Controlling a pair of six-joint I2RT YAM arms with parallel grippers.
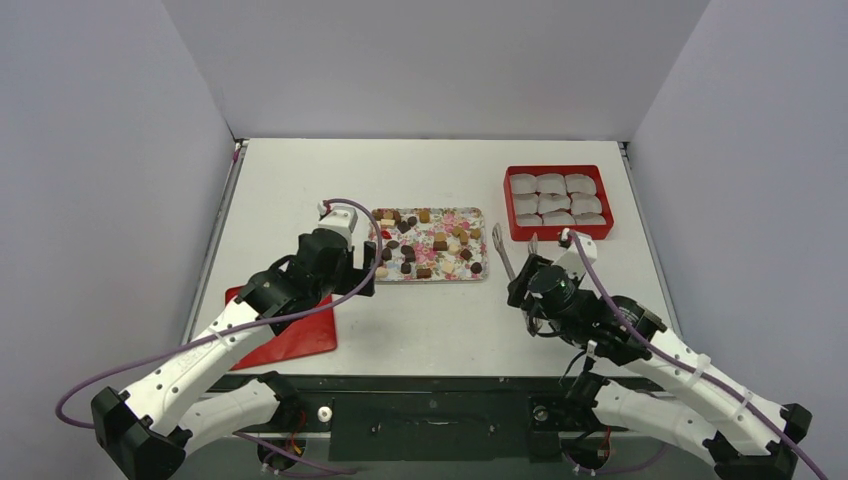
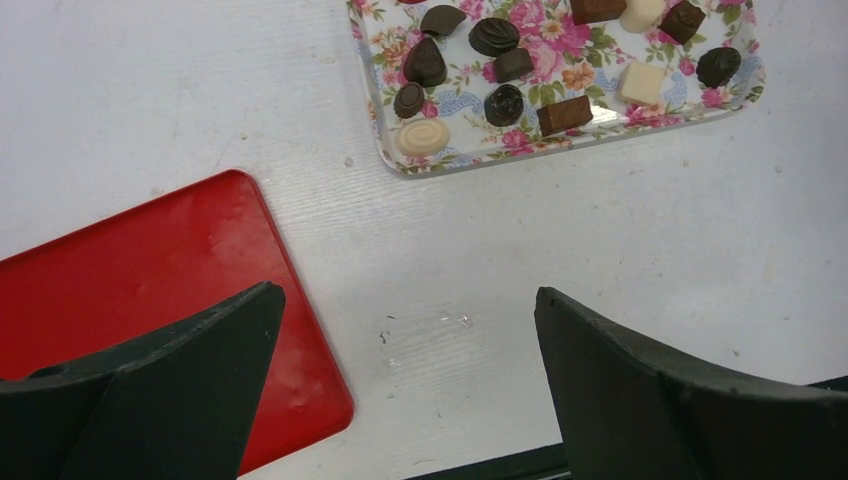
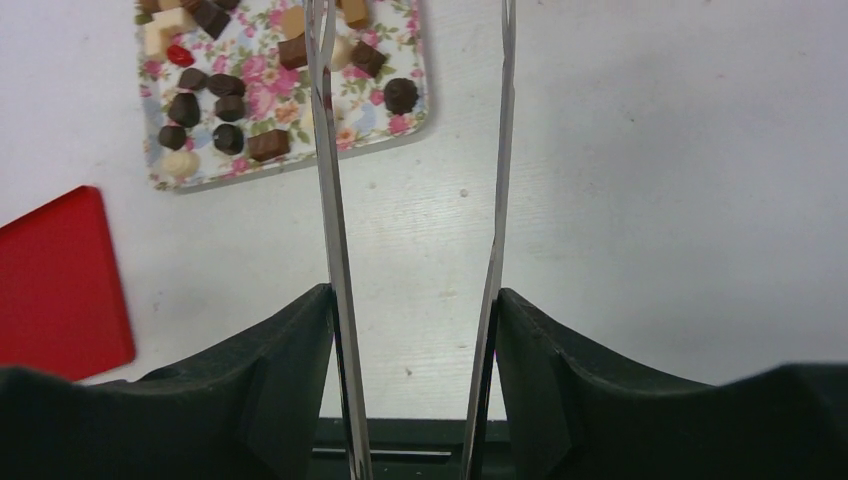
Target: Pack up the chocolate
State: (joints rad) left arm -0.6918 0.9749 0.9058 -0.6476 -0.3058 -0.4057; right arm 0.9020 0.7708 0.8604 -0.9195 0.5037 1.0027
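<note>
The chocolate lies as several dark, tan and cream pieces on a flower-patterned tray in mid-table. My left gripper hovers open by the tray's near left corner. In the left wrist view it has only bare table between its fingers, with the chocolate ahead. My right gripper is shut on metal tongs, whose arms are spread and point away just right of the tray. Seen from the right wrist, the tongs run up from the gripper, past the chocolate.
A red box lined with white paper cups stands at the back right. A flat red lid lies at the near left under my left arm, also showing as the lid in the left wrist view.
</note>
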